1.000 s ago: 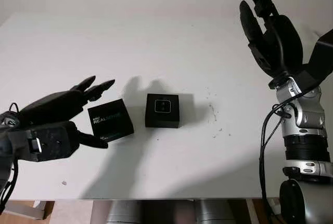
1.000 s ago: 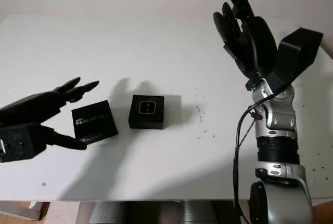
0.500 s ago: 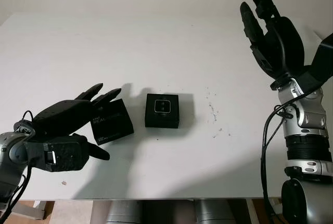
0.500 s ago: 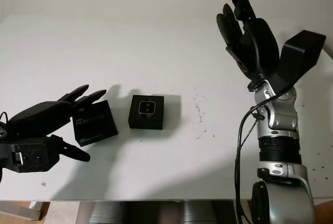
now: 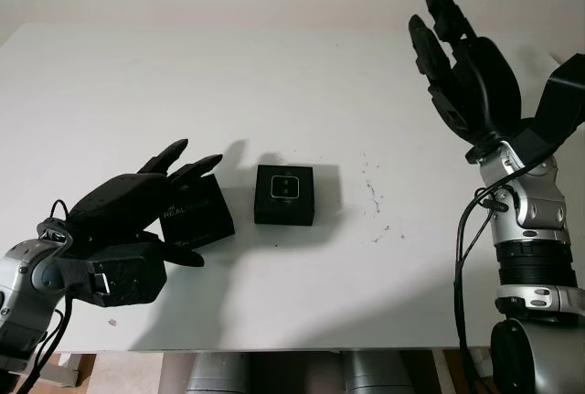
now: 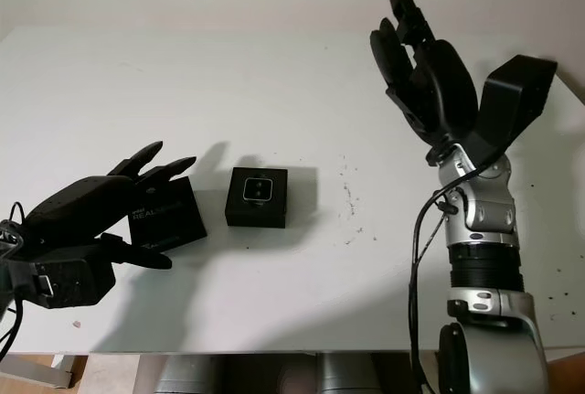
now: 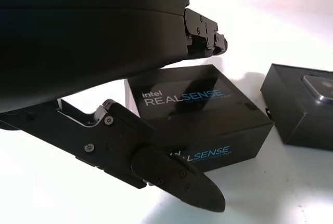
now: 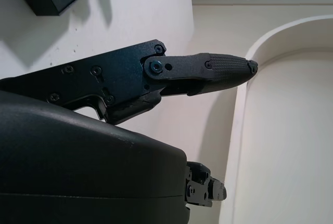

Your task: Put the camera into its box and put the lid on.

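Left hand (image 5: 128, 220): spread, empty, over the lid (image 5: 194, 213)
Right hand (image 5: 466, 69): raised, spread, empty
Table (image 5: 302, 83): white
Box (image 5: 285, 195): holds camera (image 5: 285, 186)

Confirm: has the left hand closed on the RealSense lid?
No, the left hand is open, fingers above the lid and thumb beside it, not clamping it on the table.
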Available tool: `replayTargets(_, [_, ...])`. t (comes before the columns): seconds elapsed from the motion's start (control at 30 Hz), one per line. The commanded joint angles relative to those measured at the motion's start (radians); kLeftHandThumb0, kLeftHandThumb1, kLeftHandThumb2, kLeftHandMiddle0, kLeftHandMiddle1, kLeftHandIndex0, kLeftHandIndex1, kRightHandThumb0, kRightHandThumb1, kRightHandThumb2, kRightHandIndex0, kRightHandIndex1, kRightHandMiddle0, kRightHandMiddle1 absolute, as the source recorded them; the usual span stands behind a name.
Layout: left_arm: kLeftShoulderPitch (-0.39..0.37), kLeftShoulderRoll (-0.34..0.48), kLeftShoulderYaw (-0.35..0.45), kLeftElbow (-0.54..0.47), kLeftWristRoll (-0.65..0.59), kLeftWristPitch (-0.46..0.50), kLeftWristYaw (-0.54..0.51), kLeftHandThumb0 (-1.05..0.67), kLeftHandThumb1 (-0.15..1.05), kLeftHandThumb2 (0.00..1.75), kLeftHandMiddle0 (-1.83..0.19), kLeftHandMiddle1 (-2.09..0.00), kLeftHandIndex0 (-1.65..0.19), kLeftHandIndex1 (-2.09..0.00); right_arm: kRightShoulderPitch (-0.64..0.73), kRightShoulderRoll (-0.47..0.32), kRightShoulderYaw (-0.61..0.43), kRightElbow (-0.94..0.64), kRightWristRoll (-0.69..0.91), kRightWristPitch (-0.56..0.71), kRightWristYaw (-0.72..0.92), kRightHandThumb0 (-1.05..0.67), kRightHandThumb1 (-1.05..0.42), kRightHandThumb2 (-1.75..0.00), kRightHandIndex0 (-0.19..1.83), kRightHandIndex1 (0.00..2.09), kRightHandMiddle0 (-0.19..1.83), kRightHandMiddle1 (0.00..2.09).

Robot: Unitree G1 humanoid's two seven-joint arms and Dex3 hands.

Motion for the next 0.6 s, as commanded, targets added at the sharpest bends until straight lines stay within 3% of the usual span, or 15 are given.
replayTargets(0.0, [-0.007,0.000,-0.012,0.004,0.012,-0.021,0.013,-0.56,0.88,0.07,-0.27,-0.14,-0.14,-0.16,0.025,0.016,0.012,-0.027,-0.002,0.007,-0.001,-0.77,-1.05,-0.38,-0.13,0.05,-0.10,0.06])
replayTargets(0.13, [-0.009,0.005,-0.018,0.021,0.049,-0.071,0.046,-0.45,0.89,0.06,-0.36,-0.25,-0.22,-0.21,0.054,0.035,0.038,-0.048,-0.003,0.041,0.006,-0.76,-1.05,-0.39,-0.15,0.04,-0.11,0.05])
replayTargets(0.2, [-0.009,0.004,-0.019,0.025,0.058,-0.080,0.052,-0.37,0.90,0.06,-0.20,-0.72,-0.22,-0.30,0.062,0.039,0.043,-0.056,-0.002,0.051,0.008,-0.75,-1.05,-0.40,-0.16,0.04,-0.11,0.05])
replayTargets(0.3, [-0.003,0.007,-0.021,0.015,0.081,-0.075,0.053,-0.32,0.89,0.05,-0.16,-0.91,-0.25,-0.36,0.068,0.045,0.047,-0.064,-0.002,0.058,0.005,-0.75,-1.05,-0.41,-0.15,0.05,-0.11,0.05])
replayTargets(0.57, [0.005,0.013,-0.038,0.019,0.111,-0.089,0.032,-0.35,0.77,0.05,-0.29,-0.71,-0.30,-0.47,0.061,0.042,0.043,-0.067,0.001,0.072,0.010,-0.73,-1.05,-0.42,-0.13,0.06,-0.08,0.07])
